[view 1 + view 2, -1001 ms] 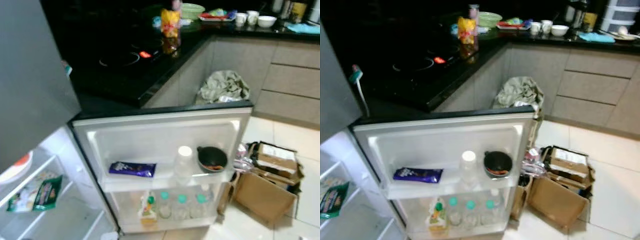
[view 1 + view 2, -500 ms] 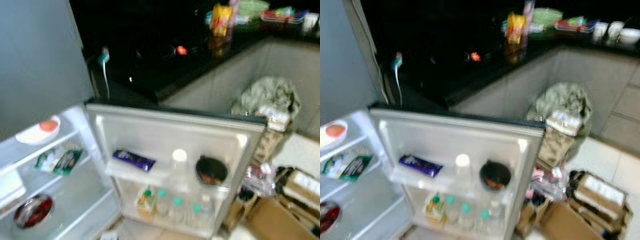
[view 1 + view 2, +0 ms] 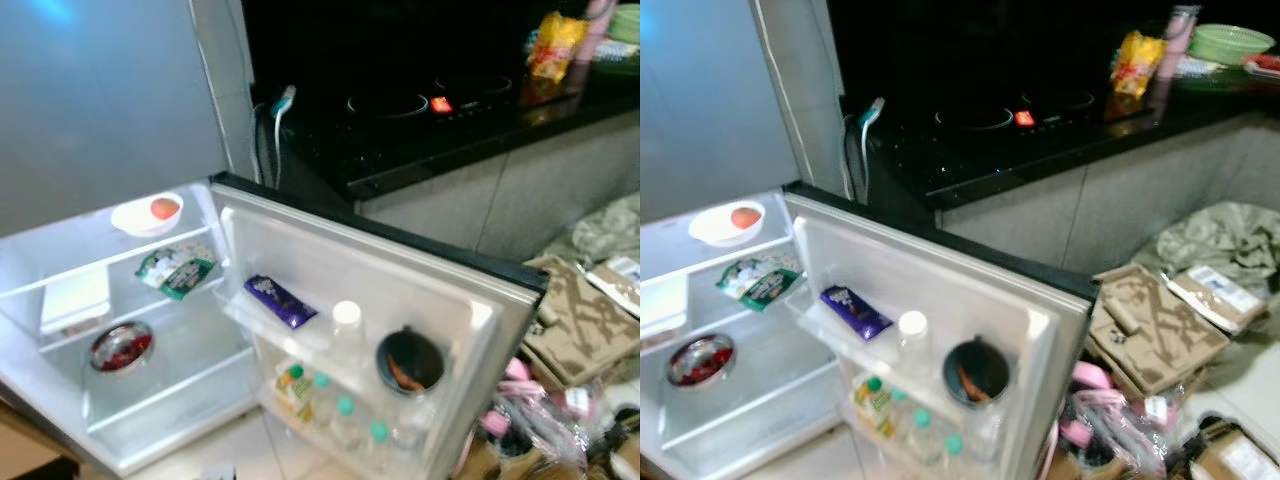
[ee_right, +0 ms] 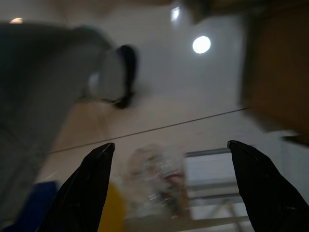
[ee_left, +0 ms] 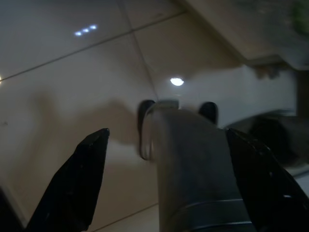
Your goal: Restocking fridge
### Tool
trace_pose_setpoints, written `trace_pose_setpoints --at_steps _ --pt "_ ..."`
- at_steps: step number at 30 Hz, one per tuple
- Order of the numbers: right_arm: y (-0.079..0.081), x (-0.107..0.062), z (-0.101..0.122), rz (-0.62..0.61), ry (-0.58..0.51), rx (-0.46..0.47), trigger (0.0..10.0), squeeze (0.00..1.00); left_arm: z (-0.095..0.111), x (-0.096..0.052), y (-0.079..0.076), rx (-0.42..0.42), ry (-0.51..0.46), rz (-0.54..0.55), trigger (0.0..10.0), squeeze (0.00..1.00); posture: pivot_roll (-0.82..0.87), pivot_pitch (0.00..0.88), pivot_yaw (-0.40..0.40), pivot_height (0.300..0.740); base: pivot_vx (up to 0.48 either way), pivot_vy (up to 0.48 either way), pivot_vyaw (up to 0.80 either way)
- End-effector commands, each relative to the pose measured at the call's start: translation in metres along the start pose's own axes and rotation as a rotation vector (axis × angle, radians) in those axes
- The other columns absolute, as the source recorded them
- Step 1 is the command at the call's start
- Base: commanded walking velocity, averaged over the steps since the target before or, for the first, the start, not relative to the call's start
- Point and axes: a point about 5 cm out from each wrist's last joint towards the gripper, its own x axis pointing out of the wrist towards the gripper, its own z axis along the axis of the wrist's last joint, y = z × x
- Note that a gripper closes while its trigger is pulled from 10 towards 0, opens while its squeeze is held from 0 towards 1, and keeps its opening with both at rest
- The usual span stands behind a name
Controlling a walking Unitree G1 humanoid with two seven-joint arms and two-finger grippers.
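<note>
Fridge point(image 3: 60, 300): door point(image 3: 400, 290) swung wide open. Interior shelves: white bowl point(image 3: 147, 215) holding an orange item, top; green-and-white packet point(image 3: 175, 272) and white box point(image 3: 75, 298), middle; metal bowl point(image 3: 121, 347) with red contents, bottom. Door racks: purple wrapper point(image 3: 281, 301), white-capped bottle point(image 3: 346, 330), black bowl point(image 3: 410, 361), upper; juice bottle point(image 3: 292, 388) beside green-capped bottles point(image 3: 345, 415), lower. Black table point(image 3: 420, 150) behind, with yellow bag point(image 3: 556, 44). Cardboard point(image 3: 580, 320) and bags on floor at right. Left gripper point(image 5: 166, 188): released, fingers spread above tiled floor point(image 5: 58, 96). Right gripper point(image 4: 169, 188): released, fingers spread, hanging low.
</note>
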Motion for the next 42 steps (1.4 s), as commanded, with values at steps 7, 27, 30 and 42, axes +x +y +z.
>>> trace_pose_setpoints --at_steps 7,27,30,42 --pt "0.0037 0.0012 -0.0034 -0.01 0.013 -0.004 10.0 0.0 -0.0069 -0.0009 0.0006 -0.013 0.032 0.02 10.0 0.0 -0.09 0.0 0.002 0.74 0.0 0.0 0.0" --pt "0.0041 0.0015 -0.0016 -0.01 0.01 -0.012 10.0 0.0 -0.0075 0.0007 -0.005 -0.006 0.044 -0.004 10.0 0.0 -0.09 0.0 0.002 0.74 -0.184 -0.146 0.0" --pt "0.0043 0.0015 -0.0015 -0.008 0.01 -0.012 10.0 0.0 -0.0075 0.0007 -0.0052 -0.005 0.045 -0.004 10.0 0.0 -0.1 0.0 0.003 0.74 -0.369 -0.289 0.0" --pt "0.0042 0.0014 -0.0024 -0.009 0.011 -0.011 10.0 0.0 -0.0063 0.0012 -0.0061 -0.008 0.039 -0.006 10.0 0.0 -0.1 0.0 0.003 0.74 -0.347 -0.287 0.0"
